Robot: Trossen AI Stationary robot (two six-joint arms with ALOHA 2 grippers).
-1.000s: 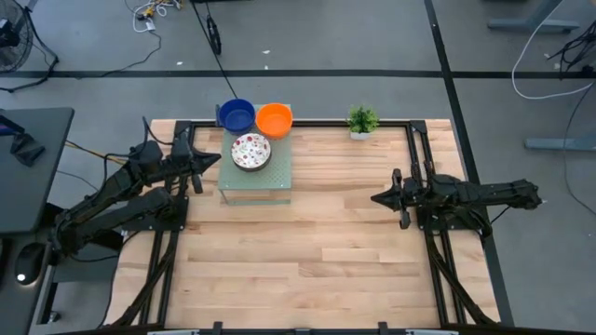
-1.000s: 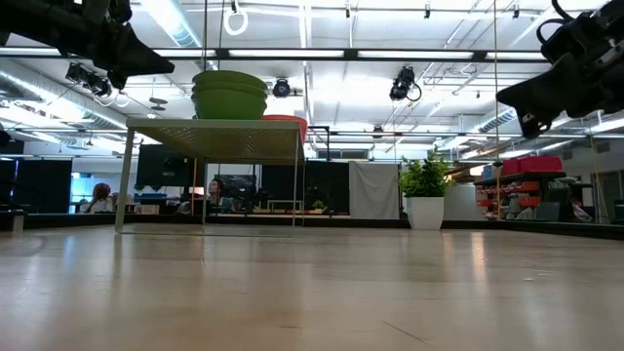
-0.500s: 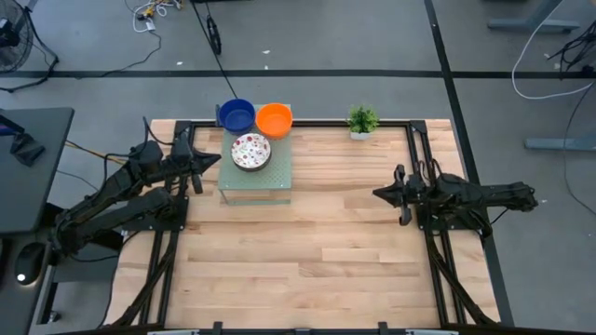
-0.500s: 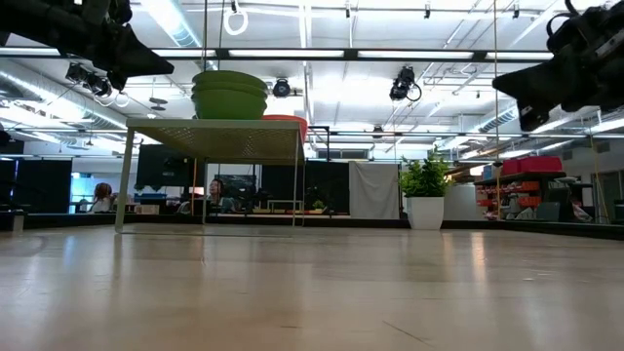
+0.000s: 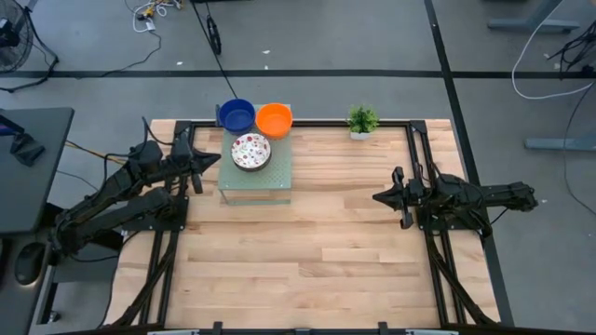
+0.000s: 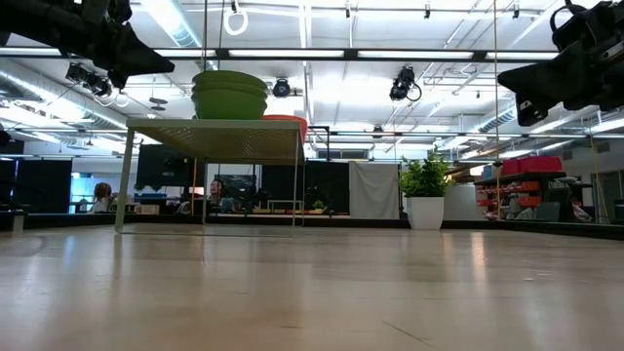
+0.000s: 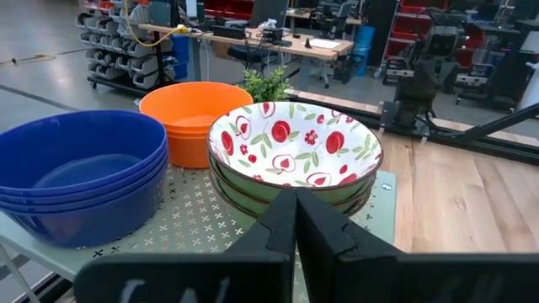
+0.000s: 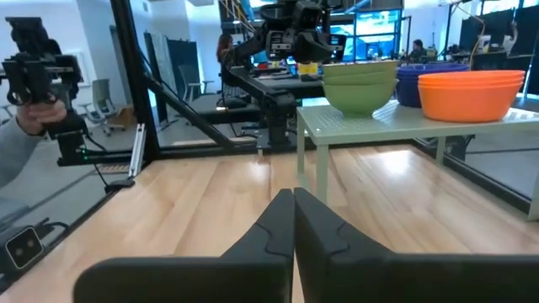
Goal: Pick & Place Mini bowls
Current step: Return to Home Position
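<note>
The mini bowls stand in three stacks on a pale green perforated stand (image 5: 256,181) at the table's far left: dark blue (image 5: 237,115), orange (image 5: 274,119), and white with red flowers (image 5: 250,152). In the left wrist view the flowered stack (image 7: 295,151) is near, with the blue (image 7: 76,172) stack beside it at the left and the orange (image 7: 189,118) stack behind. My left gripper (image 5: 216,158) hovers shut just left of the stand, at about bowl height, pointing at the flowered stack. My right gripper (image 5: 375,197) is shut in the air at the table's right side, pointing level toward the left.
A small green potted plant (image 5: 362,120) sits at the far edge, right of the stand. Black frame rails run along the table's left and right sides (image 5: 419,158). Bare wooden tabletop (image 5: 317,251) lies between the arms and toward the near edge. A person's hand shows beyond the table (image 8: 34,118).
My right gripper has tipped its fingertips up a little toward level and rolled slightly, without travelling across the table. The bowls and my left gripper have kept still.
</note>
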